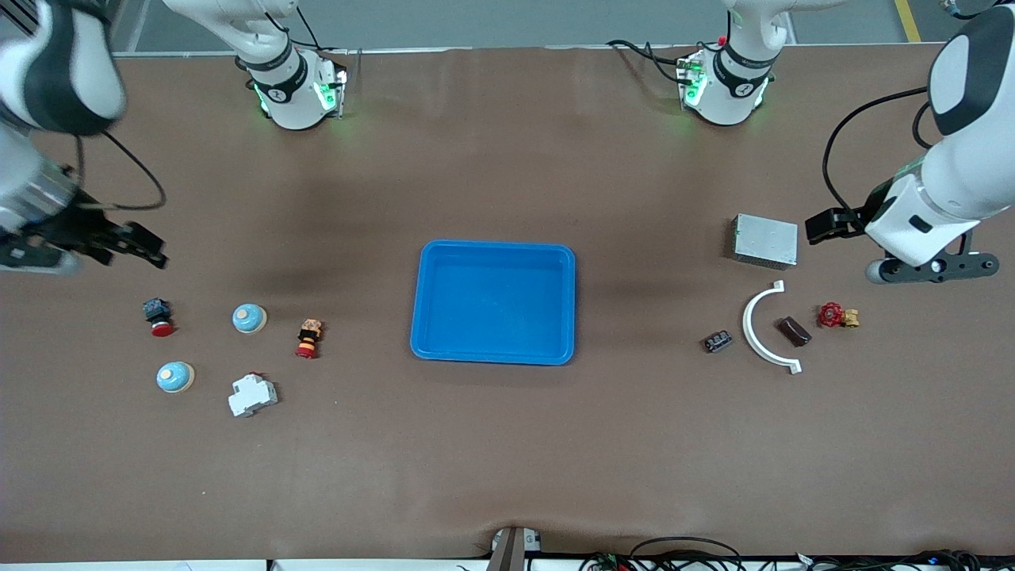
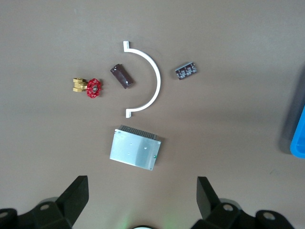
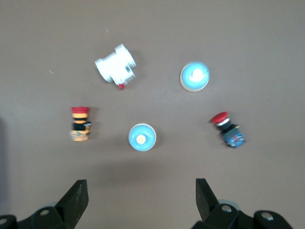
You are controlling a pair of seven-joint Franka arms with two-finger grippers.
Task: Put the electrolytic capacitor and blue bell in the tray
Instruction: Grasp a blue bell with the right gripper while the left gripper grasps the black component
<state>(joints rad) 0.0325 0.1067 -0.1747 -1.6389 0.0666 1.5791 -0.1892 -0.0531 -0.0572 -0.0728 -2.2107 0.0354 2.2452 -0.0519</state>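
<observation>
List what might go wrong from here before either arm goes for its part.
1. Two blue bells lie near the open right gripper, close to a red push button; it may bump a neighbour.
2. The small capacitor lies beside the white curved clip; the open left gripper could knock the clip.
3. The tray has a raised rim; a low carry might catch it.

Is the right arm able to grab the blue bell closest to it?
Probably yes. The right gripper hangs open over the table above the parts, and that blue bell sits on its own, apart from the red push button and the other bell.
</observation>
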